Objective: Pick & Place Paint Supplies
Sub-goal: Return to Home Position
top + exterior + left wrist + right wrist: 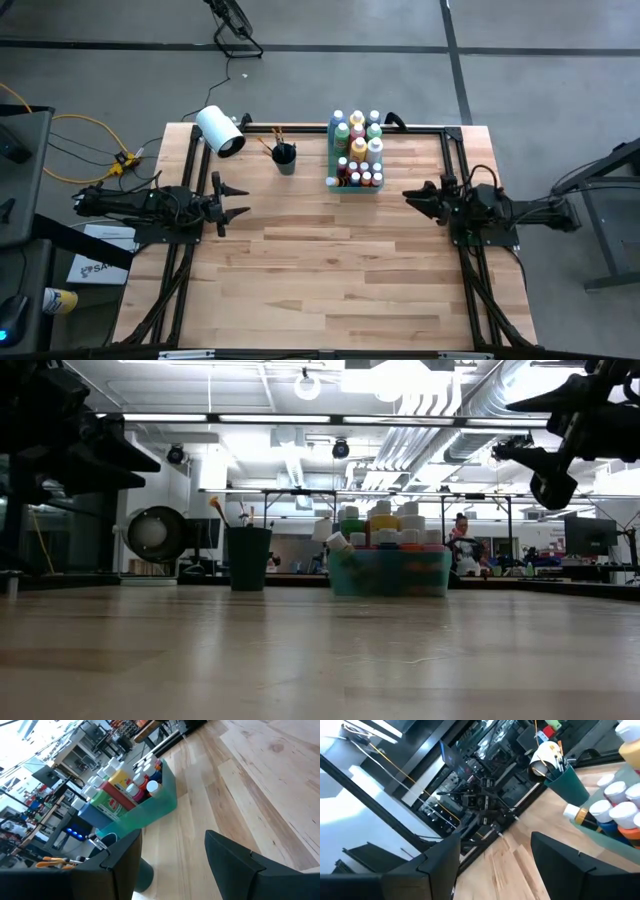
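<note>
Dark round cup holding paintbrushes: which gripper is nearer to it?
Left. The left gripper hangs left of the dark round cup; the right gripper is farther off, beyond the translucent green tray.

White roll [220,131] at table [330,280] back-left corner; green tray [160,802] nr back edge, well apart.

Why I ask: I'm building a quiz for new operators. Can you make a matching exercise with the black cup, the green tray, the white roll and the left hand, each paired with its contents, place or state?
1. black cup
2. green tray
3. white roll
4. left hand

A. holds paint bottles
B. lies on its side at the far left corner of the table
C. holds brushes
D. open, empty, above the table's left side

Pairs: 1-C, 2-A, 3-B, 4-D.
</note>
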You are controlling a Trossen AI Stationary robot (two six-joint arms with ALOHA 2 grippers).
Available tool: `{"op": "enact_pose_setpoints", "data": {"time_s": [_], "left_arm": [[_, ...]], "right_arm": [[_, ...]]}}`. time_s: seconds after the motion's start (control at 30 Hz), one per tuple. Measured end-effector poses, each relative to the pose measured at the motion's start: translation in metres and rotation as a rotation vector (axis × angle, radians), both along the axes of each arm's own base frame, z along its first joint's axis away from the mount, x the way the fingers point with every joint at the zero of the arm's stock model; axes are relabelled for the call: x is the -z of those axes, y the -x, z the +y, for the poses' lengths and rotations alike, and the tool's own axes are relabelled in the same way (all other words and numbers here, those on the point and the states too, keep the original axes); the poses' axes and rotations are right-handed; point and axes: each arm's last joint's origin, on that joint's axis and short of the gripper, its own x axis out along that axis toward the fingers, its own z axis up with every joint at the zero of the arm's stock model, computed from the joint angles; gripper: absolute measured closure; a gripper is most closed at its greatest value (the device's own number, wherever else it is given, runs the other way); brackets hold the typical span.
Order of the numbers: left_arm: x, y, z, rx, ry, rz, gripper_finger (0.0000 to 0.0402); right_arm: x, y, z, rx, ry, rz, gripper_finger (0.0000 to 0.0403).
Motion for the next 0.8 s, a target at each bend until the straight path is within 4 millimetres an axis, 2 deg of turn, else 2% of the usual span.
{"op": "enact_pose_setpoints", "data": {"time_s": [0.8], "left_arm": [[0.0005,0.0002,0.0,0.0,0.0,0.006,0.019]], "right_arm": [[0.0047,-0.0021,0.0001,0.0,0.0,0.051,0.0166]]}}
